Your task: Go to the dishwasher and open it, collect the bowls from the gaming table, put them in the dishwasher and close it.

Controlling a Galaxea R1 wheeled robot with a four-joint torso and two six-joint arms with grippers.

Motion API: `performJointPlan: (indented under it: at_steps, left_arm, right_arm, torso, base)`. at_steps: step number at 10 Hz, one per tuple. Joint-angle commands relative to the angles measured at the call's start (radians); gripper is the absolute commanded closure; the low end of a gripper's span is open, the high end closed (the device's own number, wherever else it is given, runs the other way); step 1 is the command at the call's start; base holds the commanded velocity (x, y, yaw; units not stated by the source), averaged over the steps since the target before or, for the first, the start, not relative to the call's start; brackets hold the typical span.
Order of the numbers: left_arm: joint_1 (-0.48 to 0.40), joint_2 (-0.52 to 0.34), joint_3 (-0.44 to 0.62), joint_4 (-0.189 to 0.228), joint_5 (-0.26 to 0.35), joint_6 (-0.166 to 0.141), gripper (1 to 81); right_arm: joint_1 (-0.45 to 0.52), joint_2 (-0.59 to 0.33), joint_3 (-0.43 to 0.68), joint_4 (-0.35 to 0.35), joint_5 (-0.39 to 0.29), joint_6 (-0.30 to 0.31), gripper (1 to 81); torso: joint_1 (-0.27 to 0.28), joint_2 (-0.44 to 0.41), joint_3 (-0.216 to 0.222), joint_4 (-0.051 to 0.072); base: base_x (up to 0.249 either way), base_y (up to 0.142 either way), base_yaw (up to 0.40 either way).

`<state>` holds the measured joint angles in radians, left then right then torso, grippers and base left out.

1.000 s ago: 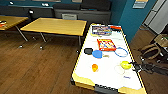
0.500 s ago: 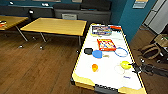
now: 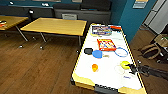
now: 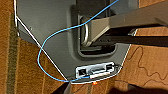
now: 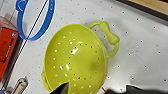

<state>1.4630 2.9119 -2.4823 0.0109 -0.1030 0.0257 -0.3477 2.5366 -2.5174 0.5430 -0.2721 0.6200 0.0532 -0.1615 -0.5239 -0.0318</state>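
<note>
One lime-yellow bowl (image 5: 75, 60) lies near the gaming table (image 3: 105, 77) edge.

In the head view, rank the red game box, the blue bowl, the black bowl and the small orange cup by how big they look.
1. red game box
2. blue bowl
3. black bowl, only slightly smaller than the blue one and partly covered by it, so unsure
4. orange cup

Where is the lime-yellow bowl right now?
In the head view, the lime-yellow bowl sits near the gaming table's right edge, just ahead of the right gripper, below the blue ring.
</note>
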Motion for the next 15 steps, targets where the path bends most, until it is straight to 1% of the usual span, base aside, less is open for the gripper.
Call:
performJointPlan:
  at_steps: [1,2,3,5,7,9,11,12,13,14,15]
  left_arm:
    - [0.004,-0.003,0.008,-0.006,0.075,0.000,1.0]
    - [0.004,-0.003,0.008,-0.008,0.075,0.000,1.0]
    - [0.004,-0.005,0.008,-0.008,0.075,0.000,1.0]
    - [0.004,-0.011,0.008,-0.014,0.075,0.000,1.0]
    - [0.004,-0.014,0.008,-0.015,0.075,0.000,1.0]
    - [0.004,-0.009,0.008,-0.014,0.075,0.000,1.0]
    - [0.004,-0.011,0.008,-0.017,0.075,0.000,1.0]
    - [0.004,-0.009,0.008,-0.017,0.075,0.000,1.0]
    - [0.004,-0.008,0.011,-0.015,0.072,0.000,1.0]
    - [0.004,-0.005,0.011,-0.014,0.072,0.000,1.0]
    - [0.004,-0.002,0.013,-0.012,0.072,0.000,1.0]
  right_arm:
    - [0.127,-0.040,-0.012,0.018,-0.021,0.004,1.0]
    - [0.121,-0.042,-0.012,0.031,-0.019,0.004,1.0]
    - [0.114,-0.042,-0.015,0.041,-0.018,0.004,81.1]
    - [0.101,-0.045,-0.015,0.063,-0.018,0.004,81.1]
    - [0.110,-0.062,-0.001,0.066,-0.021,0.004,81.1]
    - [0.123,-0.105,0.053,0.069,-0.019,0.004,81.1]
    - [0.167,-0.157,0.100,0.069,-0.033,0.001,81.1]
    - [0.196,-0.198,0.150,0.068,-0.039,-0.003,81.1]
    - [0.228,-0.239,0.210,0.049,-0.042,-0.008,81.1]
    - [0.256,-0.293,0.281,0.015,-0.058,-0.008,81.1]
    - [0.276,-0.359,0.359,-0.053,-0.123,-0.002,81.1]
  torso:
    - [0.000,0.000,0.000,0.000]
    - [0.000,0.000,0.000,0.000]
    - [0.000,0.000,0.000,0.000]
    - [0.000,0.000,0.000,0.000]
    - [0.000,0.000,0.000,0.000]
    - [0.000,0.000,0.000,0.000]
    - [0.000,0.000,0.000,0.000]
    - [0.000,0.000,0.000,0.000]
    - [0.000,0.000,0.000,0.000]
    - [0.000,0.000,0.000,0.000]
    - [0.000,0.000,0.000,0.000]
  base:
    - [0.000,0.000,0.000]
    - [0.000,0.000,0.000]
    - [0.000,0.000,0.000]
    - [0.000,0.000,0.000]
    - [0.000,0.000,0.000]
    - [0.000,0.000,0.000]
    - [0.000,0.000,0.000]
    - [0.000,0.000,0.000]
    - [0.000,0.000,0.000]
    - [0.000,0.000,0.000]
    - [0.000,0.000,0.000]
